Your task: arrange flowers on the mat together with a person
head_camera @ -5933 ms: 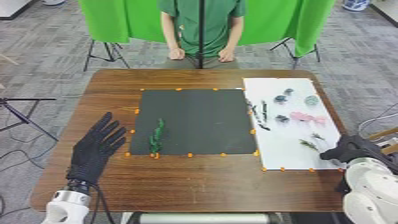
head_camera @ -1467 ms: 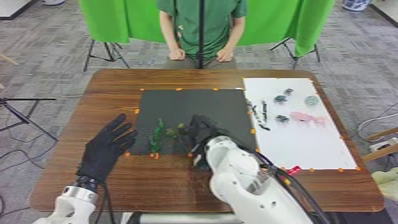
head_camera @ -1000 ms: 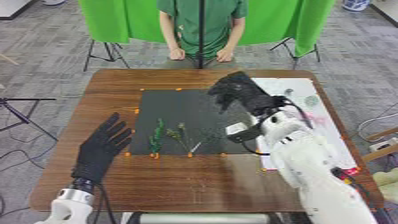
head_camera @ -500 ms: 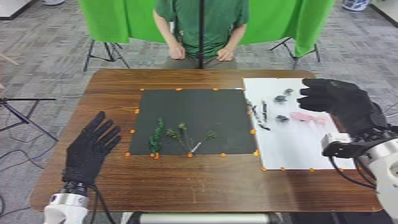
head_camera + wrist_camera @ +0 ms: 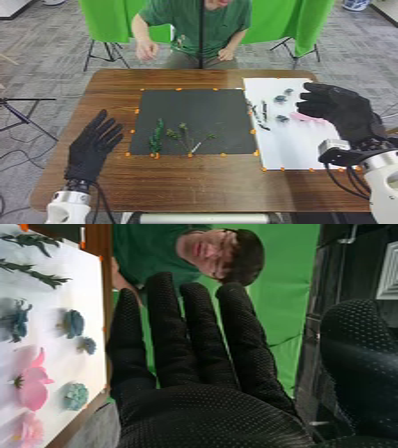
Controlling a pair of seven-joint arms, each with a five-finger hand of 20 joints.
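We are seeing two slim green sprigs [image 5: 184, 136] lying on the dark mat [image 5: 200, 105] now, beside the leafy green stem [image 5: 157, 136] that was already there; a few seconds ago both were lying on the white sheet [image 5: 282, 152]. Our right hand [image 5: 345, 109] is no longer reaching over the mat: it is hovering above the sheet's outer side, holding nothing, its fingers extended and apart from the thumb. Our left hand [image 5: 93, 145] is waiting over the bench [image 5: 187, 185] beside the mat, its fingers spread and empty.

Across the bench, the person is leaning in and lifting one hand [image 5: 147, 50], which was resting by the other [image 5: 226, 54] moments ago. We are reading this as the greenery base being set and the turn probably passing to the person, so we are judging the task to be at an early stage. The blooms are still waiting on the sheet: the pink flower [image 5: 32, 384], the dusty-blue flower [image 5: 74, 323] and the pale teal flower [image 5: 75, 397], with the dark leafy sprigs [image 5: 258, 114] lying near the mat's edge. Our next move is likely calling for keeping clear, since both sides reaching in together could be nudging the loose stems.
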